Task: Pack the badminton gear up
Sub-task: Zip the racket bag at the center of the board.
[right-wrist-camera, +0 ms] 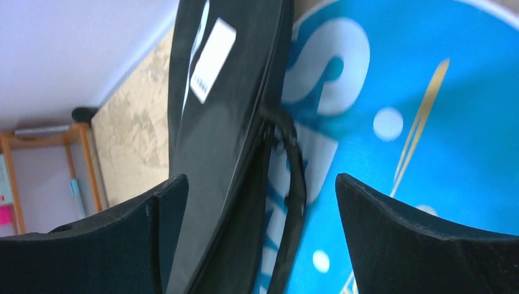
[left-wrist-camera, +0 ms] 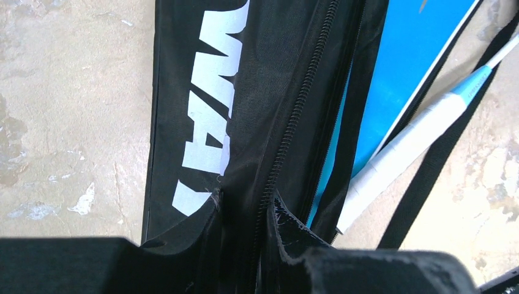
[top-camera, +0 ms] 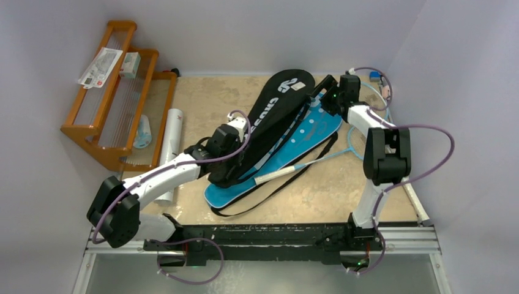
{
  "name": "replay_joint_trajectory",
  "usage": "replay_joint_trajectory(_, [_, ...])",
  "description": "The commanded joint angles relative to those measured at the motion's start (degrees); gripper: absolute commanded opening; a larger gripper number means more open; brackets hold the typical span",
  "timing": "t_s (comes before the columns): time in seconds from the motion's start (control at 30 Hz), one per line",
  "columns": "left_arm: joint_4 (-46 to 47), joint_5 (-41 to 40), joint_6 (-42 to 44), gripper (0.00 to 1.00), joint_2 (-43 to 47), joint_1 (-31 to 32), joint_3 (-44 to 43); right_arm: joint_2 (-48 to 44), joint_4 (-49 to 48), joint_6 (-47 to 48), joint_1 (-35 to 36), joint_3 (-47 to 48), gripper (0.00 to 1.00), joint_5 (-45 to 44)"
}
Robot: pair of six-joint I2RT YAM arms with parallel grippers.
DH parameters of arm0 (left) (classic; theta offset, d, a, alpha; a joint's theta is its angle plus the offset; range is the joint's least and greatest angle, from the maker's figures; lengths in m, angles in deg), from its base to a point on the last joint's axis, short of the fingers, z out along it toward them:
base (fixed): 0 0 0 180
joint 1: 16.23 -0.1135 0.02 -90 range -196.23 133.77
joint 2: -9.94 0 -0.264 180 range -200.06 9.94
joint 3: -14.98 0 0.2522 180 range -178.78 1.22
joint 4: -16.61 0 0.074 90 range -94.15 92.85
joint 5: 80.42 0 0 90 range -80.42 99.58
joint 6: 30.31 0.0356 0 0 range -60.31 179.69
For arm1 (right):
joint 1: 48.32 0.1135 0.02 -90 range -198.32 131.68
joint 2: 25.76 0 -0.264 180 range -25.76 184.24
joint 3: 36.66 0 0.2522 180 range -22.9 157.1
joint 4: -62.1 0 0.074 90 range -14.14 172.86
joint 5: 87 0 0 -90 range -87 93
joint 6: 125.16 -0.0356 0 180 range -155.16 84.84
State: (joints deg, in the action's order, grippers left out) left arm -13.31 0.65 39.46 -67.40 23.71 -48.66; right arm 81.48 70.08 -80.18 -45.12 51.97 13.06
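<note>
The black "CROSSWAY" cover (top-camera: 275, 116) lies diagonally over the blue "SPORT" cover (top-camera: 306, 131). My left gripper (top-camera: 234, 146) is at the black cover's narrow lower end. In the left wrist view it (left-wrist-camera: 251, 236) is shut on the cover's fabric (left-wrist-camera: 202, 122) beside the zipper. My right gripper (top-camera: 322, 93) is at the covers' wide far end. It (right-wrist-camera: 258, 180) is open and straddles the black cover's edge (right-wrist-camera: 226, 122) and a strap over the blue cover (right-wrist-camera: 428, 110). A light-blue racket with a white grip (top-camera: 278, 173) lies partly on the blue cover. A white tube (top-camera: 172, 131) lies at the left.
The orange wooden rack (top-camera: 104, 98) stands at the back left with packets on it. A black strap (top-camera: 275, 193) loops out toward the near edge. The racket's head lies under my right arm (top-camera: 385, 153). A metal rail (top-camera: 404, 236) runs along the near edge.
</note>
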Motion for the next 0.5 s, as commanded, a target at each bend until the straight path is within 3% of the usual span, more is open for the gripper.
replay_joint_trajectory(0.0, [2.22, 2.53, -1.76, 0.0, 4.0, 0.31, 1.34, 6.53, -3.2, 2.08, -2.13, 8.57, 0.9, 4.84])
replay_joint_trajectory(0.27, [4.3, 4.93, -1.61, 0.0, 5.74, 0.31, 3.96, 20.97, -1.96, 1.88, -2.85, 23.71, 0.89, 14.3])
replay_joint_trajectory(0.4, [4.46, 5.27, -1.92, 0.0, 5.44, 0.3, 4.74, 25.87, 0.57, 1.09, -2.8, 30.02, 0.77, 15.83])
replay_joint_trajectory(0.47, [4.79, 5.24, -1.82, 0.0, 5.72, 0.31, 5.39, 26.86, 0.23, 0.39, -2.85, 31.06, 0.65, 16.64])
